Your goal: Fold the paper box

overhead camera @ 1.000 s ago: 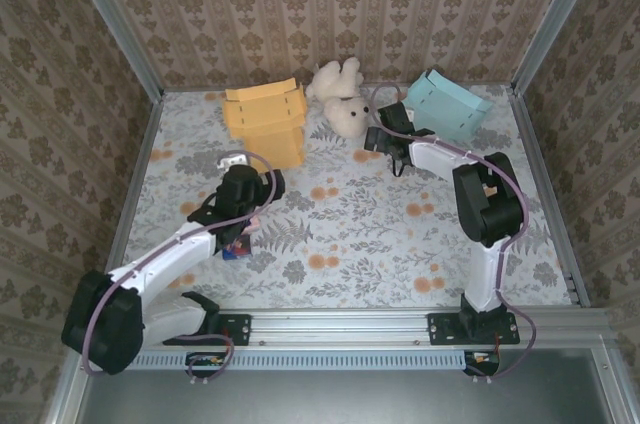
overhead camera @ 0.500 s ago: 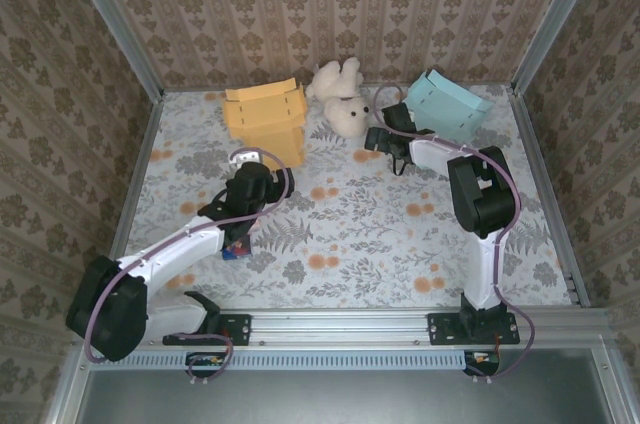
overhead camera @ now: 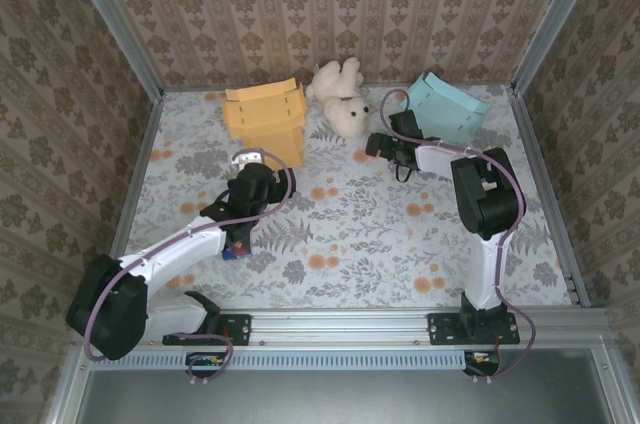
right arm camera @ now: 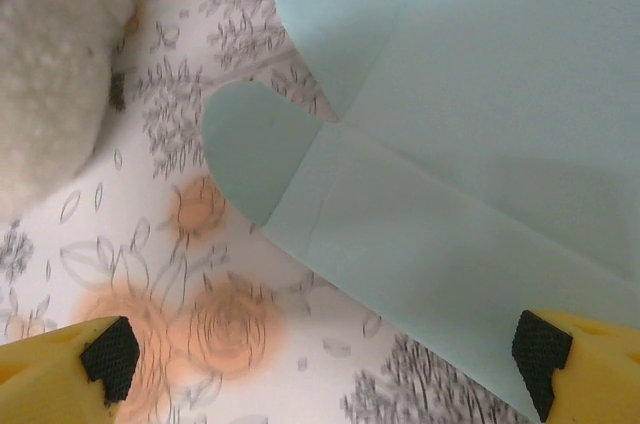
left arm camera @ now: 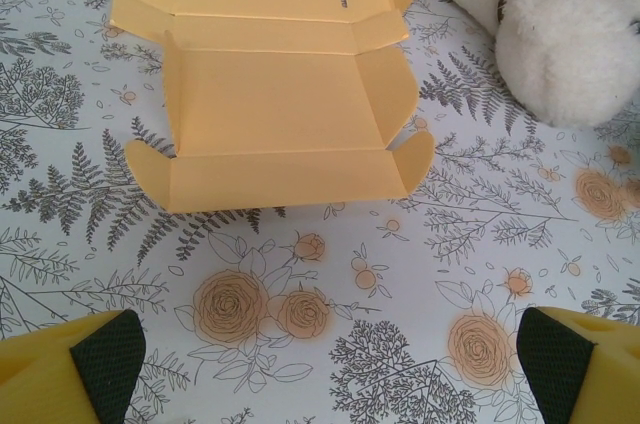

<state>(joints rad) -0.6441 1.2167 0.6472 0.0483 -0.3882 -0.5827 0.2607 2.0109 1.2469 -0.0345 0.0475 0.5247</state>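
An orange paper box (overhead camera: 265,119) lies partly unfolded at the back left of the table, flaps spread. In the left wrist view the orange box (left arm camera: 280,94) sits ahead of my left gripper (left arm camera: 330,369), which is open and empty over the floral table. From above, the left gripper (overhead camera: 258,176) hovers just near of that box. A teal paper box (overhead camera: 445,109) lies at the back right. My right gripper (overhead camera: 392,136) is at its left edge, open. In the right wrist view the teal box (right arm camera: 470,144) has a flap reaching between the fingers of the right gripper (right arm camera: 325,364).
A white teddy bear (overhead camera: 340,94) lies between the two boxes at the back; it shows as the bear (left arm camera: 560,34) and the bear (right arm camera: 50,64) in the wrist views. Patterned walls with metal posts enclose the table.
The left arm has reached a little further toward the orange box. The right gripper has lowered slightly, closer to the table. Both stay open.
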